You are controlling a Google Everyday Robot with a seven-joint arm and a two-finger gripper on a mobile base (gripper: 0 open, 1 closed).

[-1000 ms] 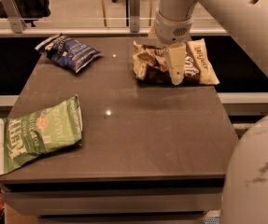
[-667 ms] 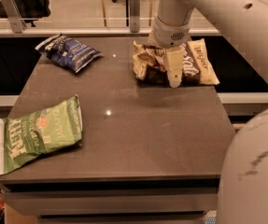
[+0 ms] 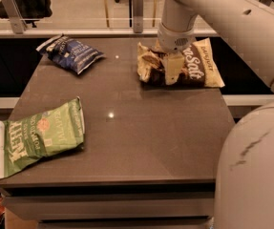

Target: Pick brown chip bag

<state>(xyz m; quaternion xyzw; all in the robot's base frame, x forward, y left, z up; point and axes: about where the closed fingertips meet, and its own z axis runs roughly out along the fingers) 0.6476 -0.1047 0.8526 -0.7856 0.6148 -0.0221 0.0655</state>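
The brown chip bag [image 3: 196, 66], dark brown with cream ends and white "Salt" lettering, lies at the table's far right. My gripper [image 3: 167, 63] comes down from above onto the bag's left half. One cream finger [image 3: 173, 69] presses on the bag's front and the other is hidden behind it. The bag's left part [image 3: 150, 66] is bunched up and crinkled between them, and the gripper is closing on it. The bag still rests on the table [image 3: 127, 128].
A dark blue chip bag [image 3: 72, 54] lies at the far left. A light green chip bag [image 3: 38, 137] lies at the near left and overhangs the edge. My arm's large white body [image 3: 251, 175] fills the right foreground. A railing runs behind the table.
The visible finger has shifted slightly left over the bag. The bag and the other bags have not moved.
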